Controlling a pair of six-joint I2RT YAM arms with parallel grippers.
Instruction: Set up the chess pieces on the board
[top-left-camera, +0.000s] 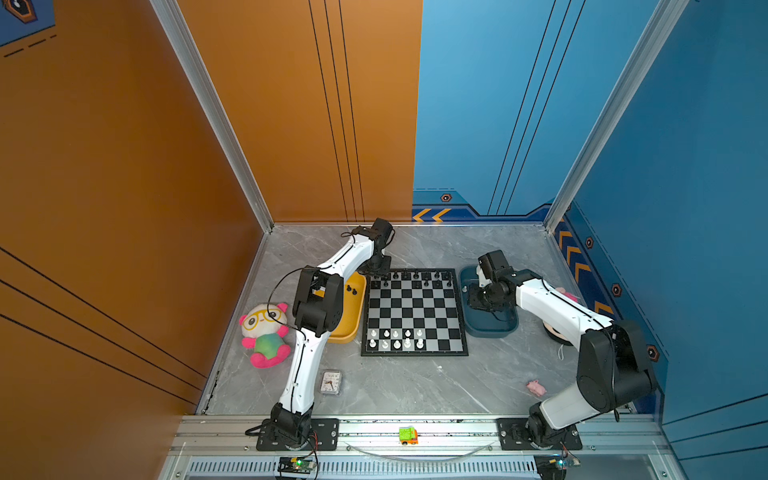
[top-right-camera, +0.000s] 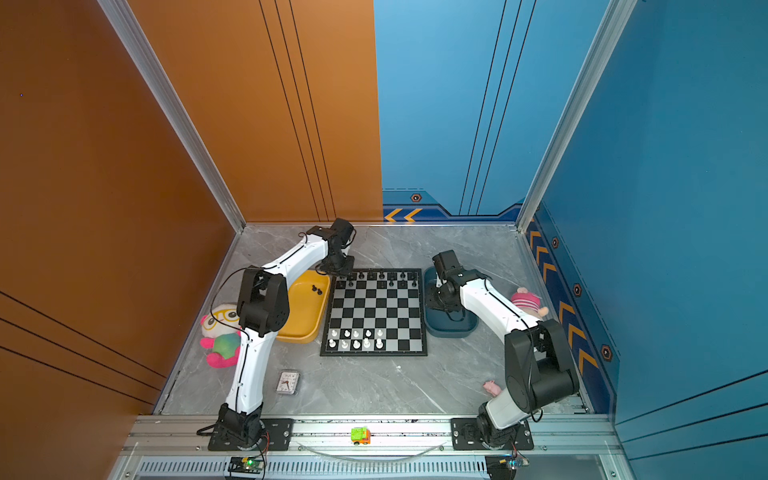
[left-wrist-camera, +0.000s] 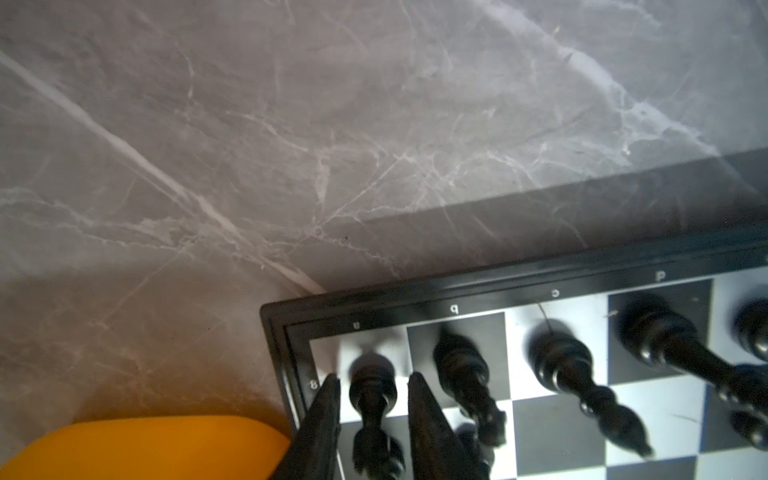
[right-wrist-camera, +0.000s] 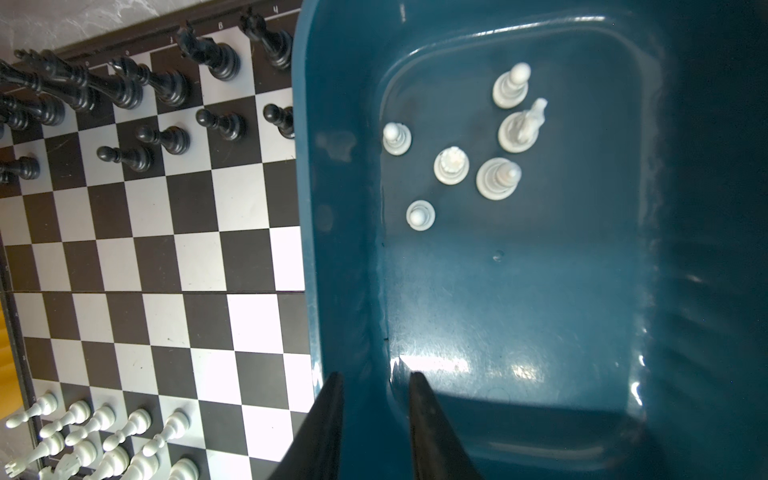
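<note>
The grey marble table (top-left-camera: 415, 386) carries the board (top-left-camera: 414, 312), with a yellow tray (top-left-camera: 351, 328) at its left side and a dark teal tray (top-left-camera: 490, 330) at its right. The left gripper (left-wrist-camera: 374, 376) stands over the far left corner square. Its jaws are apart, with a small gap on each side of the black piece (left-wrist-camera: 372, 390) between them. The right gripper (right-wrist-camera: 376, 374) hangs over the teal tray, jaws apart, holding nothing. Six white pieces (right-wrist-camera: 451, 166) stand in this tray, and two black ones (top-left-camera: 351, 289) are in the yellow tray.

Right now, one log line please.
left gripper: open, astride black piece on board corner | right gripper: open, over teal tray | six white pieces in tray
</note>
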